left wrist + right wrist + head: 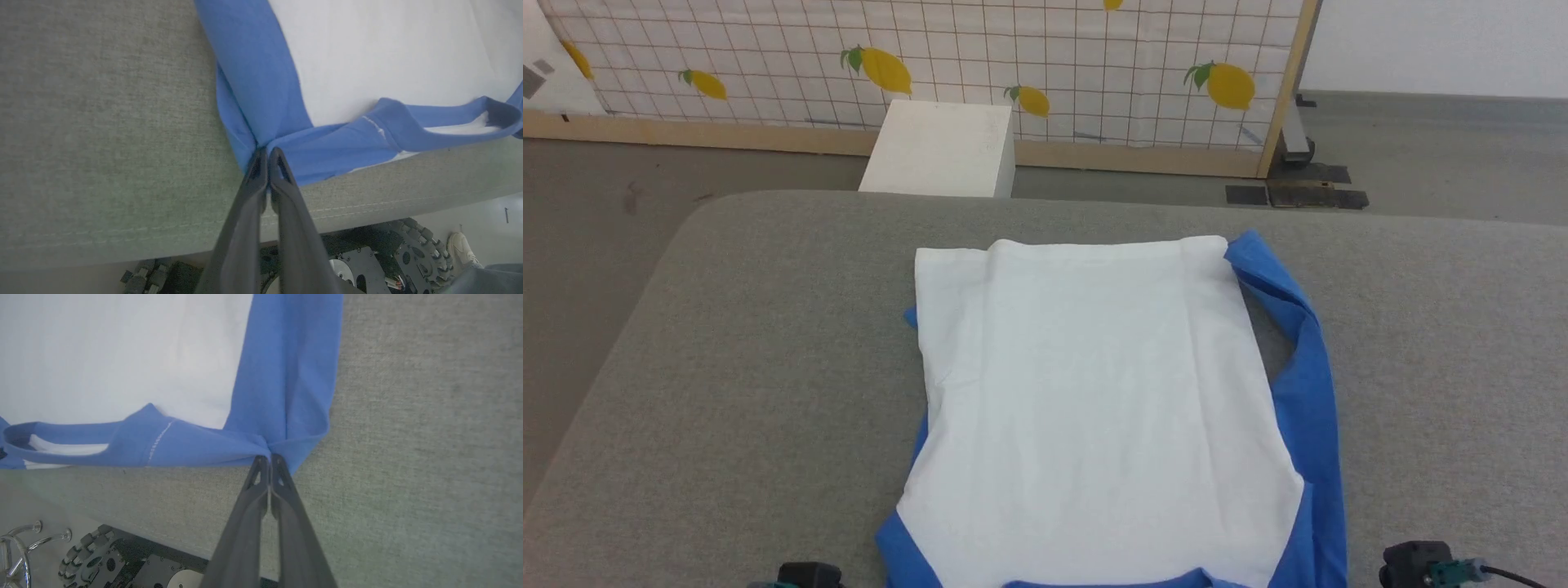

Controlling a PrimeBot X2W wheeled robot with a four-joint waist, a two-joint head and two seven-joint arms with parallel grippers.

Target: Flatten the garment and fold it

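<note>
T-shirt (1094, 392) lies spread on a grey fabric-covered worktop (727, 367), hem at the far side and neck at the near edge, close to the robot. Its white body is mostly smooth, with faint creases. A blue sleeve (1307, 384) runs as a long strip down the right side, and a little blue shows along the left side.

Beyond the worktop stands a gridded screen printed with lemons (931, 65), and in front of it a white box (943, 147) on the grey floor.

The left end effector (267, 153) has its two dark fingers pressed together on blue fabric at the near left corner of the shirt, which gathers into folds at the tips. The right end effector (269, 459) pinches the blue fabric at the near right corner in the same way. Between them the blue neckband (449, 118) stands up in a loose loop.

Below the worktop edge the left wrist view shows a roller wheel (421, 249) and a white shoe (459, 249).
</note>
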